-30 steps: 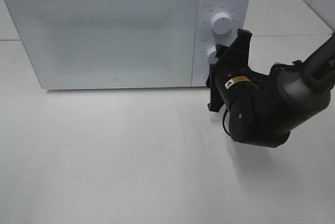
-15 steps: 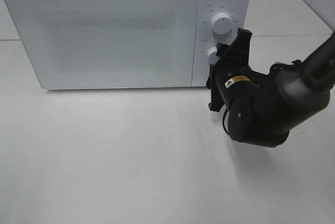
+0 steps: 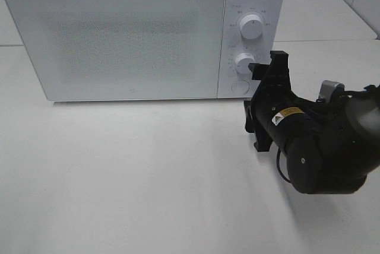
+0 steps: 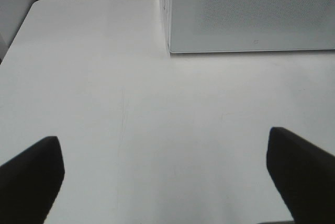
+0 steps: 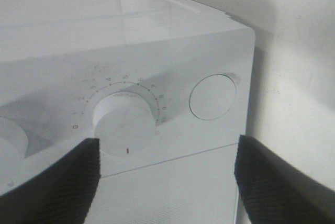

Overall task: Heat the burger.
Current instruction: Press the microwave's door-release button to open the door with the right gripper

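The burger is out of view; the white microwave [image 3: 130,34] stands with its door closed. My right gripper [image 3: 256,92] hovers just in front of the control panel, a little short of the lower dial [image 3: 243,62]. In the right wrist view its fingers [image 5: 47,187] stand wide apart on either side of that dial [image 5: 125,130], touching nothing. My left gripper [image 4: 165,179] is open over bare table, near the microwave's left front corner [image 4: 170,46].
An upper dial [image 3: 251,27] and a round button [image 3: 238,87] share the panel with the lower dial. The microwave sits at the back of a white table [image 3: 136,177]. The right arm's dark bulk fills the table's right side.
My right gripper has let go of the lower dial, widened its jaws and drawn back toward the right and front. The left gripper has stayed put.
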